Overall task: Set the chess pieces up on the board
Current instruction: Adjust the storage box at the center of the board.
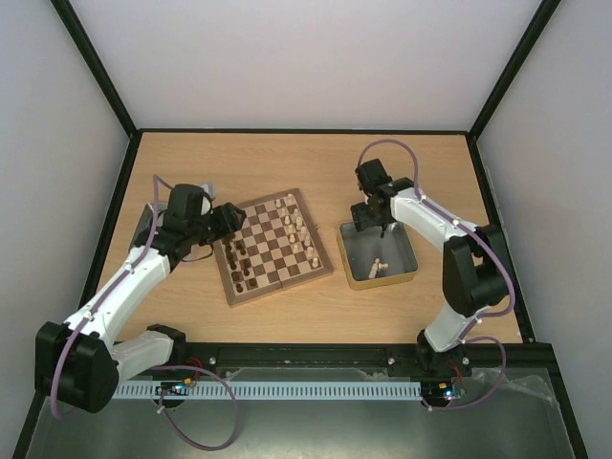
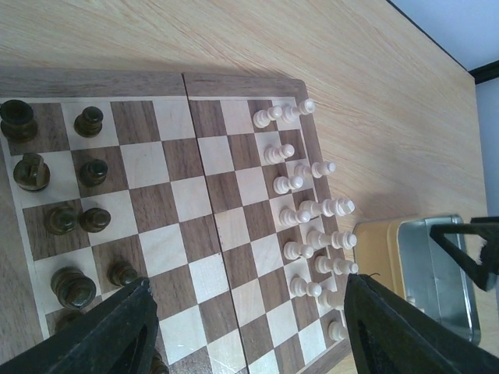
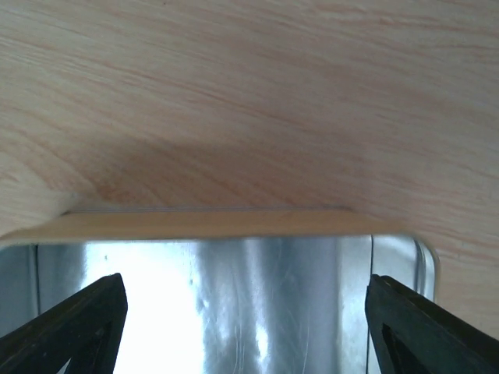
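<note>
Pale wood-grain desk (image 1: pixel 287 158), bare across the whole strip below its far edge and again along the near edge in front of the board (image 1: pixel 277 247). The board sits left of the desk's centre, turned a little off square so that its near edge climbs toward the right. A narrow bare lane separates it from the metal tin (image 1: pixel 346 256), which lies right of centre with its long axis running near to far.

Cream pieces (image 1: pixel 298 229) stand in two crowded rows along the board's right edge and dark pieces (image 1: pixel 239 263) along its left edge, with the middle squares open between them. In the tin, at least one more cream piece (image 1: pixel 380 268) lies on its side toward the near end.

The left gripper (image 2: pixel 249 343) hangs over the board's left edge, jaws parted with nothing between them. The right gripper (image 3: pixel 249 335) hangs over the tin's far end, jaws spread wide and holding nothing, with shiny metal beneath. Plain white walls and black frame posts close in the desk on three sides.
</note>
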Robot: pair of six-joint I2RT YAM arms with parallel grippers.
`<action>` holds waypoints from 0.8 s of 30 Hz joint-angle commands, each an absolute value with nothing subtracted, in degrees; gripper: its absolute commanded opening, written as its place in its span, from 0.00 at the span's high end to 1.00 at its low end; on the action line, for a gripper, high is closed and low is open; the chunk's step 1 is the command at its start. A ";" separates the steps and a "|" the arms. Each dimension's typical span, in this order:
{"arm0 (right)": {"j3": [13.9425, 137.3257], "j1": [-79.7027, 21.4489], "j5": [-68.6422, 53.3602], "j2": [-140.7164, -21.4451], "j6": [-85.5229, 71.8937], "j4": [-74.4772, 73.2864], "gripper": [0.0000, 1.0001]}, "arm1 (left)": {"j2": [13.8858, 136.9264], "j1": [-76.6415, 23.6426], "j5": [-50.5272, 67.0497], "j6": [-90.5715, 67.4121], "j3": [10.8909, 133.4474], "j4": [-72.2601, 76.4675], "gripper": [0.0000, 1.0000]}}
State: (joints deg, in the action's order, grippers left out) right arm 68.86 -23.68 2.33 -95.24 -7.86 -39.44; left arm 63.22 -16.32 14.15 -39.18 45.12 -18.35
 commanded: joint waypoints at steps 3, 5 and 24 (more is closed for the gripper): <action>72.66 -23.47 3.74 -101.80 4.84 -37.35 0.18 | 63.63 -16.26 15.23 -37.62 47.11 -18.37 0.32; 73.29 -23.47 4.13 -102.88 7.80 -37.58 0.18 | 63.84 -16.17 15.21 -37.53 47.09 -18.37 0.32; 79.56 -22.87 3.14 -111.41 14.14 -37.15 0.28 | 66.22 -15.43 17.36 -37.67 48.25 -18.11 0.32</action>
State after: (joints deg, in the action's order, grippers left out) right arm 78.28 -23.31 2.92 -109.58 12.86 -37.10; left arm 65.76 -15.73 16.51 -38.11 46.35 -18.28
